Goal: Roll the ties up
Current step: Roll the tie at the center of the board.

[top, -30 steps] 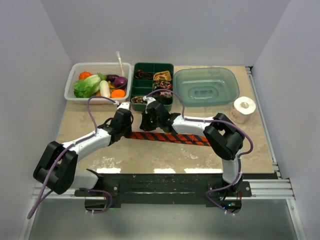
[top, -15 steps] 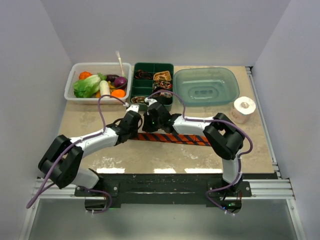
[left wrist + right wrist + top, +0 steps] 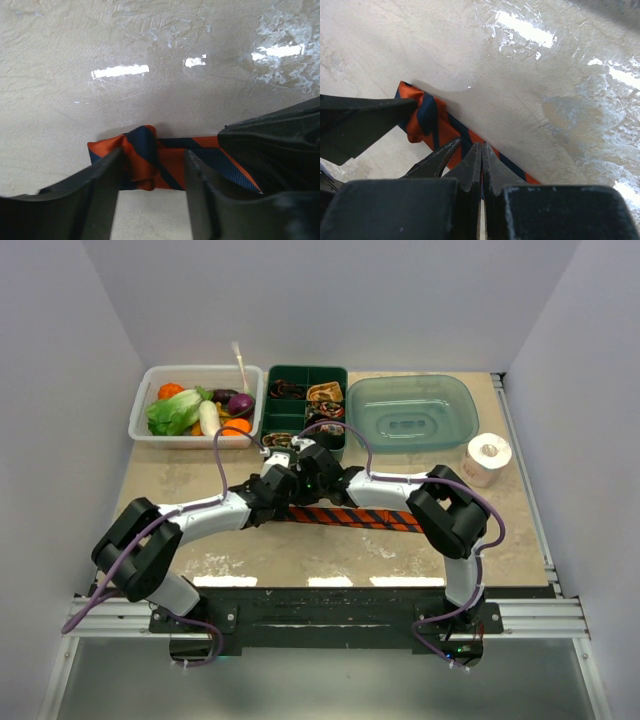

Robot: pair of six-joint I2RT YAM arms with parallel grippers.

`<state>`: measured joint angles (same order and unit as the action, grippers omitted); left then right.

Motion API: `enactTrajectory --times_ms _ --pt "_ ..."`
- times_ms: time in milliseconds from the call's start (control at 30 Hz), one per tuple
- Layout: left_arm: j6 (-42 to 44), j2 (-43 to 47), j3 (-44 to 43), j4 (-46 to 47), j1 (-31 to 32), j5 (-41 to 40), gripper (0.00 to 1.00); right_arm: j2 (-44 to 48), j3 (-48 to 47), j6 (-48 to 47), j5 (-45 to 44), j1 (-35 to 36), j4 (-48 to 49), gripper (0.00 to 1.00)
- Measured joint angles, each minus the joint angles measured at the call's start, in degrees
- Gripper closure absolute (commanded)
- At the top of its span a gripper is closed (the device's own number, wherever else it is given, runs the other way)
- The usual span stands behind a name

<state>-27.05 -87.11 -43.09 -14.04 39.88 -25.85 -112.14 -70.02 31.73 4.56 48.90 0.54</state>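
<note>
Striped tie (image 3: 370,518), one, at left hand (image 3: 154,159), right hand (image 3: 481,150).

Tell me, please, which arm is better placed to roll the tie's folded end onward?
Probably left: the left gripper is open astride the folded end of the tie. The right gripper is shut, tips at the flat part beside the fold.

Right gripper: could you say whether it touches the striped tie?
Cannot tell: the right wrist view shows the right gripper over the striped tie, hiding contact.
</note>
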Motion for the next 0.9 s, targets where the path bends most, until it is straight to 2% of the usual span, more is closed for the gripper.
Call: enactTrajectory --times_ms 533,667,800,900 --pt "-0.33 2.21 1.33 -0.28 0.31 0.31 0.41 0.00 -0.11 -1.29 3.04 -0.11 0.33 1.00" --pt "-0.42 4.00 2.27 -0.35 0.28 0.46 0.39 0.00 -0.15 -1.62 4.76 -0.04 1.44 1.00" --pt "-0.44 8.13 3.61 -0.46 0.96 0.31 0.22 0.02 -0.63 -2.05 6.73 -0.13 1.70 1.00" --pt "-0.85 11.13 4.39 -1.73 0.37 -1.75 0.14 0.02 -2.01 -2.43 7.85 0.20 1.62 1.00"
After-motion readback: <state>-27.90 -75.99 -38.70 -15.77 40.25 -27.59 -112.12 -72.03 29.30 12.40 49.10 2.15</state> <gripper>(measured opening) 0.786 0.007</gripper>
